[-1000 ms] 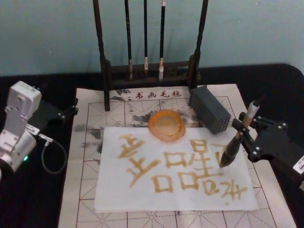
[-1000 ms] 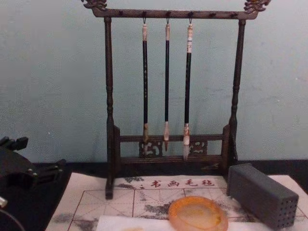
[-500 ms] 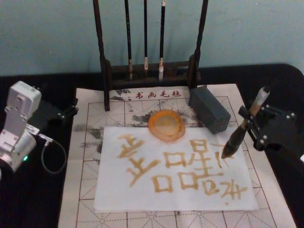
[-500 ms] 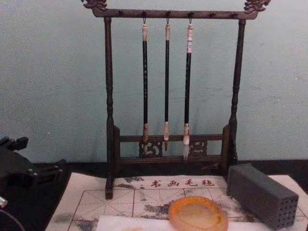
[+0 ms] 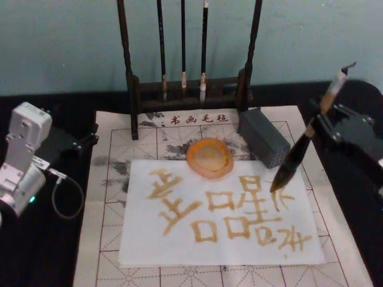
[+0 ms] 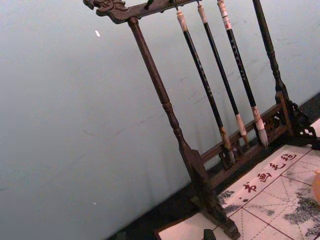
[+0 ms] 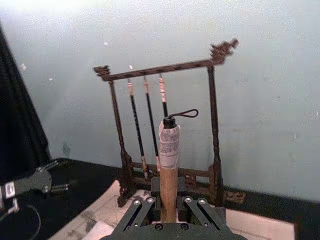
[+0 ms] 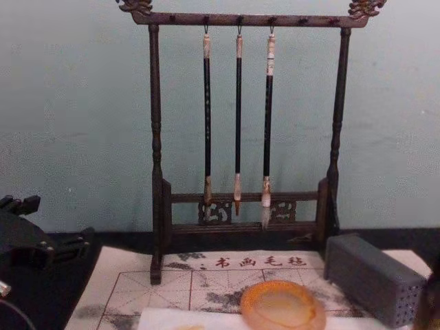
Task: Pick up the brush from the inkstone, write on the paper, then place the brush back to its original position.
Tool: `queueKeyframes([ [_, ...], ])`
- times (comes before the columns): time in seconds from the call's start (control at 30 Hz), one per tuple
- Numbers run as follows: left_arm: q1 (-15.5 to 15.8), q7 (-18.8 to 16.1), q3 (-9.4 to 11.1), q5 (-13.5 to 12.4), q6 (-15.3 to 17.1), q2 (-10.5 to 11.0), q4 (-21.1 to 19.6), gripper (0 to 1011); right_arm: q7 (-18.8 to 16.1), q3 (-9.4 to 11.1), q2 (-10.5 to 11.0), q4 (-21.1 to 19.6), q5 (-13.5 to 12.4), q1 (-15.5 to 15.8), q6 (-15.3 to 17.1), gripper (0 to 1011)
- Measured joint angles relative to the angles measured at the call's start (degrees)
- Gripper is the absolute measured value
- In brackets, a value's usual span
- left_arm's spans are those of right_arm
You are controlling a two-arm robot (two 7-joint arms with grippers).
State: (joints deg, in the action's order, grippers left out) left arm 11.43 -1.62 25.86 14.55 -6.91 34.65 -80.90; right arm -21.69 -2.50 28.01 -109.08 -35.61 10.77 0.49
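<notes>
I'm looking at a calligraphy corner staged like a test bench. A dark wooden rack holds three thin brushes against a bare pale wall. A gridded practice mat and lettered paper lie on a black counter.

Over on the left arm, the wrist housing is a boxy shell in white and pale grey. A small green light glows low on it, and a thin black cable loops out from its side. The left gripper ahead of it is matt black and angular, with slim fingers. The right wrist view shows a white label stuck on its body. The right gripper is the same matt black, made of flat linkage bars. Round silver screws pin the bars in pairs on either side.
</notes>
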Motion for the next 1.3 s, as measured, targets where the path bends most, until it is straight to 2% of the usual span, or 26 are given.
queueKeyframes([
  [0.17, 0.0, 0.0, 0.0, 0.0, 0.0, 0.0, 0.0, 1001, 3.14, -1.43, -1.77, 2.4, -5.73, -5.09, 7.63, 200],
  [0.2, 0.0, 0.0, 0.0, 0.0, 0.0, 0.0, 0.0, 1001, 3.14, -1.43, -1.77, 2.4, -5.73, -5.09, 7.63, 200],
  [0.23, 0.0, 0.0, 0.0, 0.0, 0.0, 0.0, 0.0, 1001, 4.09, -1.79, -2.31, 3.09, -7.29, -6.51, 9.8, 200],
  [0.3, 0.0, 0.0, 0.0, 0.0, 0.0, 0.0, 0.0, 1001, 5.13, -2.2, -2.93, 3.99, -8.69, -8.02, 11.76, 200],
  [0.37, 0.0, 0.0, 0.0, 0.0, 0.0, 0.0, 0.0, 1001, 7.44, -3.07, -4.37, 6.36, -11.59, -11.39, 15.84, 200],
  [0.4, 0.0, 0.0, 0.0, 0.0, 0.0, 0.0, 0.0, 1001, 7.44, -3.07, -4.37, 6.36, -11.59, -11.39, 15.84, 200],
  [0.43, 0.0, 0.0, 0.0, 0.0, 0.0, 0.0, 0.0, 1001, 8.48, -3.48, -5.08, 7.56, -12.88, -13.06, 17.65, 200],
  [0.63, 0.0, 0.0, 0.0, 0.0, 0.0, 0.0, 0.0, 1001, 12.59, -4.83, -7.64, 13.35, -17.12, -19.32, 23.71, 200],
  [0.83, 0.0, 0.0, 0.0, 0.0, 0.0, 0.0, 0.0, 1001, 16.55, -5.08, -10.35, 18.63, -20.87, -24.36, 27.78, 200],
  [0.93, 0.0, 0.0, 0.0, 0.0, 0.0, 0.0, 0.0, 1001, 18.99, -4.62, -12.3, 22.18, -23.75, -27.18, 29.97, 200],
  [1.17, 0.0, 0.0, 0.0, 0.0, 0.0, 0.0, 0.0, 1001, 22.35, -3.27, -15.09, 26.91, -28.08, -30.2, 31.37, 200],
  [1.3, 0.0, 0.0, 0.0, 0.0, 0.0, 0.0, 0.0, 1001, 23.85, -2.75, -15.87, 28.47, -29.41, -30.88, 31.2, 200],
])
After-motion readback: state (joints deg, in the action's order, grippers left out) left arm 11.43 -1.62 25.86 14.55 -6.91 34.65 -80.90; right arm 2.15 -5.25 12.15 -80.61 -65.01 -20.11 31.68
